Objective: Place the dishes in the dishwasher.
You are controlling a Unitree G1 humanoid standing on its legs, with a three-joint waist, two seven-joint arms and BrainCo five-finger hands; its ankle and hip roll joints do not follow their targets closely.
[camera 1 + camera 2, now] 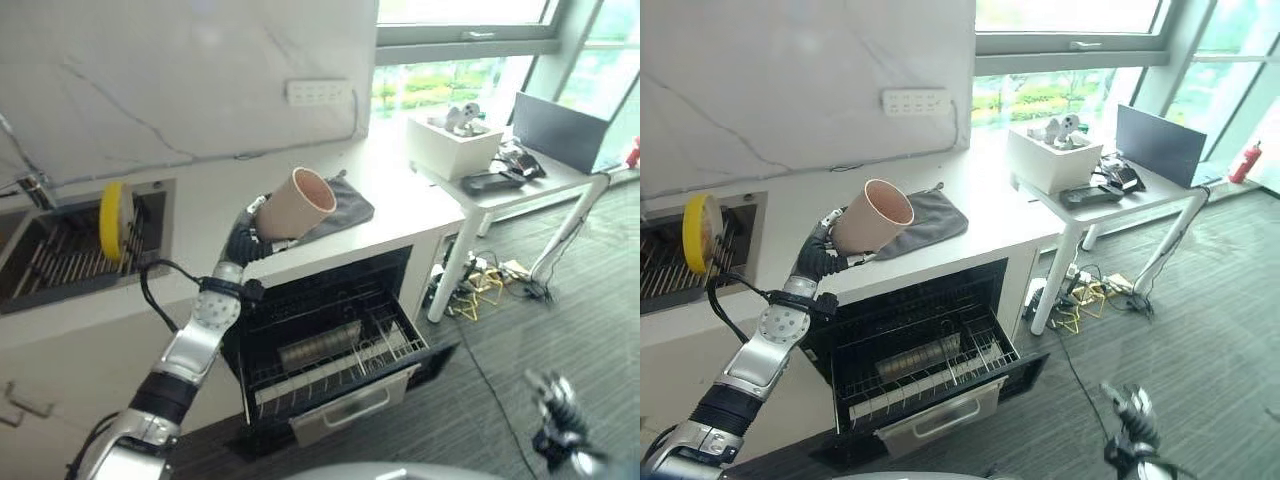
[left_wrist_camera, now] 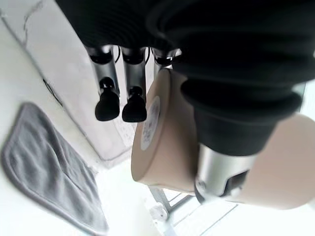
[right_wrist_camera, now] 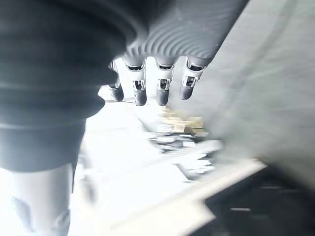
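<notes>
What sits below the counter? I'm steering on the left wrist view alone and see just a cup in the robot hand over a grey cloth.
Observer: An open dishwasher, its drawer and wire rack pulled out.
Operator: Is the rack loaded?
Observer: One grey holder lies in it; otherwise the wires look bare.
Operator: Any other dishes?
Observer: A yellow plate stands on edge in the sink rack.
Operator: And the other robot hand?
Observer: The right robot hand hangs low over the floor, fingers relaxed, holding nothing. The left robot hand grips the cup.
</notes>
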